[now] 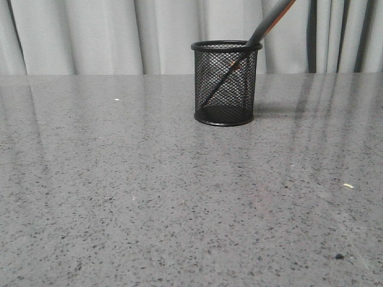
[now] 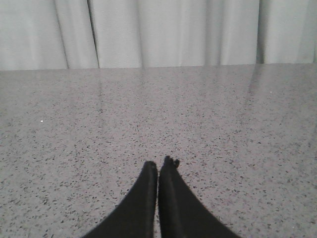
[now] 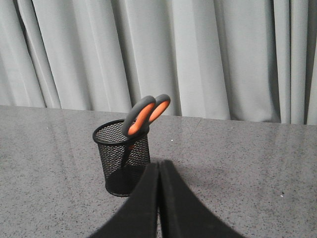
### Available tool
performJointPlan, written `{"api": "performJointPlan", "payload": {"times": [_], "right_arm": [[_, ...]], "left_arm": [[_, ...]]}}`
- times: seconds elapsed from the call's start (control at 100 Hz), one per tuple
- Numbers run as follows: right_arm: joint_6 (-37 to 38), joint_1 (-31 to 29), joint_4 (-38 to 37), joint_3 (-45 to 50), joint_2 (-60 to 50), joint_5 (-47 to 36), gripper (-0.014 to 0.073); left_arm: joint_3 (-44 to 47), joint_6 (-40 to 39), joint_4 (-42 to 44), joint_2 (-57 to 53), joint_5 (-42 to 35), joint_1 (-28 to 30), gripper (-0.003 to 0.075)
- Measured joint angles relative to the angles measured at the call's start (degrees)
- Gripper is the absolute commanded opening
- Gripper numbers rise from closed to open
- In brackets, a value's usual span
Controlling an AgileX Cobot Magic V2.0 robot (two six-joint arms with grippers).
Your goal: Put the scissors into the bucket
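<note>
Already the scissors (image 1: 263, 28) stood inside the bucket (image 1: 226, 84), blades down and handles up. In the front view their long axis ran on a slant, from the lower left of the bucket's floor up across its inside to the rim at the right, and on toward the upper right of the frame, where the handle was cut off by the top edge. The blades showed as a dark line through the mesh, with a small orange spot at the pivot. The handles rose well above the rim.

In the right wrist view the two handle loops leaned over the rim toward the upper right of the frame. They were dark grey outside and lined in orange, one loop longer than the other. The bucket was a small black wire-mesh cylinder with a solid rim and base, standing upright on the grey speckled bench (image 1: 149, 197), in the upper middle of the front view, before pale curtains (image 1: 90, 36).

The right hand (image 3: 158, 171) was pressed closed with nothing between its fingers, low in its frame, apart from the bucket. The left hand (image 2: 158, 166) was likewise closed on nothing, over bare bench.
</note>
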Motion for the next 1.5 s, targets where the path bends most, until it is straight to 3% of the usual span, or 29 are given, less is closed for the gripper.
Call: {"api": "performJointPlan", "payload": {"times": [0.36,0.53,0.71,0.87,1.11,1.5], "right_arm": [[0.0,0.0,0.0,0.0,0.0,0.0,-0.0056],[0.7,-0.6,-5.7,2.9,0.0,-1.9,-0.0056],[8.0,-8.3,-12.4,11.3,-1.4,-5.4,-0.0056],[10.5,-12.7,-15.6,17.6,-9.9,-5.4,-0.0056],[11.0,-13.2,-16.6,17.6,-13.5,4.3,-0.0056],[11.0,-13.3,-16.9,17.6,-13.6,3.3,-0.0056]], "left_arm": [[0.0,0.0,0.0,0.0,0.0,0.0,-0.0020],[0.0,0.0,0.0,0.0,0.0,0.0,-0.0020],[0.0,0.0,0.0,0.0,0.0,0.0,-0.0020],[0.0,0.0,0.0,0.0,0.0,0.0,-0.0020],[0.0,0.0,0.0,0.0,0.1,0.0,-0.0020],[0.0,0.0,0.0,0.0,0.1,0.0,-0.0020]]}}
